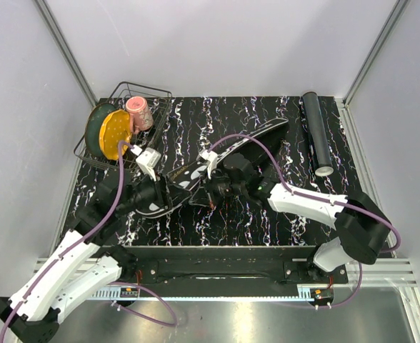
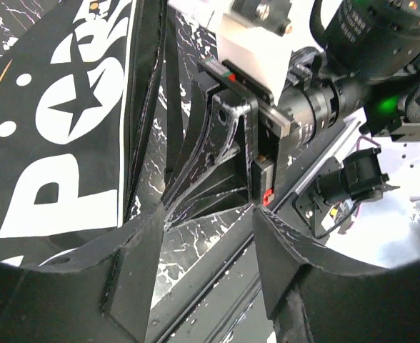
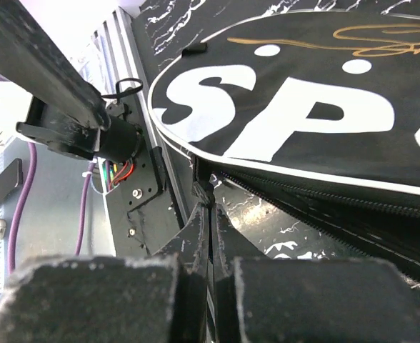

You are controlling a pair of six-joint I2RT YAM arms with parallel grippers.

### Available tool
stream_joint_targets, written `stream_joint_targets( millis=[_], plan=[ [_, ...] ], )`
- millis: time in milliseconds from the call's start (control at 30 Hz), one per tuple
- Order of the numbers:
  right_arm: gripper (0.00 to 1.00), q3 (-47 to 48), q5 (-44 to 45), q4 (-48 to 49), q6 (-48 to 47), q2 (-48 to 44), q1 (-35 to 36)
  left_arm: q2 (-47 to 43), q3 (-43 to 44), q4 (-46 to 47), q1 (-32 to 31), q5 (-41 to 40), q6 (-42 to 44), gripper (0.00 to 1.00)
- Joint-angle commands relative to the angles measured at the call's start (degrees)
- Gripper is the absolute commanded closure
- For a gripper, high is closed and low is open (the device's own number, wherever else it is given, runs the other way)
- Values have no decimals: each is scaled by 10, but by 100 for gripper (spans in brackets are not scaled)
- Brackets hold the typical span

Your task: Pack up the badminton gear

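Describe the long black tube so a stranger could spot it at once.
Start at the black white-veined table and look to its far right corner. The long black tube lies there along the right edge. Unlike the flat black racket-shaped bag at the centre, it is a straight cylinder with a pale near end.

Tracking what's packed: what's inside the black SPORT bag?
The big black racket-shaped fabric bag shows only its lettered outside and zipper edge; its contents are covered.

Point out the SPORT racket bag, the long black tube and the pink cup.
racket bag (image 3: 296, 121): right wrist view, on its lettered top face.
black tube (image 1: 316, 132): top external view, middle of its length.
pink cup (image 1: 138, 113): top external view, on its side wall.
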Motion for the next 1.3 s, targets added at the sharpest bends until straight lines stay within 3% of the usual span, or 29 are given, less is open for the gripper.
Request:
stream_joint_targets(
  millis=[0, 200, 333, 467, 567, 700, 767, 833, 933, 1033, 1100, 1167, 1267],
  plan=[
    [100, 22, 12, 14, -14, -6, -5, 12, 18, 47, -1, 8, -21, 42],
    [100, 35, 28, -2, 25, -28, -7, 19, 35, 9, -1, -38, 13, 47],
    [100, 103, 41, -102, 31, -33, -20, 8, 30, 8, -1, -35, 46, 45],
    [100, 211, -67, -246, 34, 10, -58, 34, 42, -11, -2, -23, 115, 34],
    [100, 230, -172, -256, 46, 40, -84, 77, 63, -32, -2, 1, 160, 34],
    [100, 282, -239, -312, 26, 75, -93, 109, 78, -26, -1, -3, 198, 34],
    [100, 294, -261, -328, 19, 89, -96, 117, 83, -19, -2, -2, 208, 39],
    [100, 308, -266, -338, 15, 96, -98, 127, 93, -20, -1, -10, 209, 52],
    [100, 328, -264, -374, -3, 105, -101, 136, 108, -36, -1, -33, 210, 61],
    [100, 341, -264, -404, -20, 106, -104, 119, 110, -46, 0, -56, 208, 63],
    [100, 347, -265, -418, -25, 109, -106, 103, 102, -34, -1, -57, 207, 43],
    [100, 353, -271, -424, -30, 110, -107, 95, 96, -33, -1, -60, 213, 31],
    [100, 362, -277, -427, -26, 117, -107, 118, 96, -37, -1, -35, 228, 31]
  ],
)
